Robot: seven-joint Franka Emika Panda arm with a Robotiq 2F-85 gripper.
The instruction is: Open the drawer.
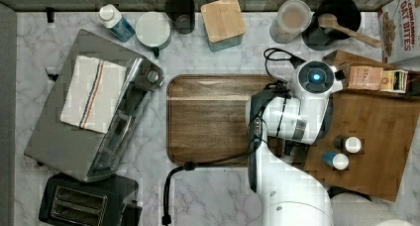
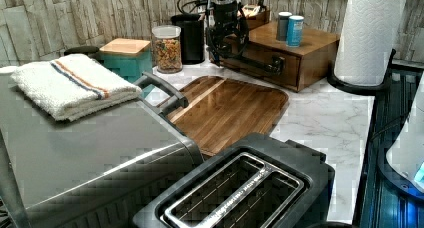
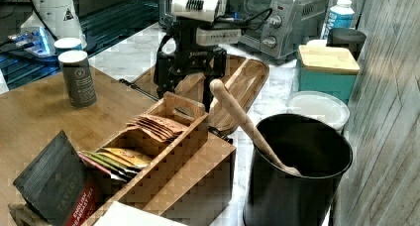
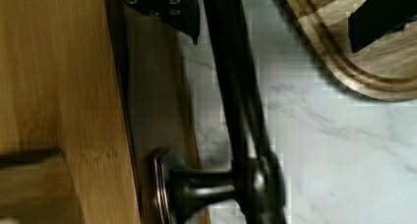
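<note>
Top view: the arm hides the gripper [image 1: 287, 149] beside the cabinet [image 1: 376, 137]. Left view: the drawer [image 2: 260, 58] sits shut in the cabinet, gripper at its handle [image 2: 250, 64]. Wrist view: fingers [image 4: 177, 10] straddle the handle, grip unclear

White arm [image 1: 292, 186], black cables, blue-lit wrist cap [image 1: 316, 78]; claw [image 3: 190, 67] seemingly black.

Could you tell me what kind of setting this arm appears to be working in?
Most likely a kitchen counter, perhaps a mock-up: a marble-look countertop carries a toaster, a toaster oven, and a paper towel roll beside the drawer.
</note>
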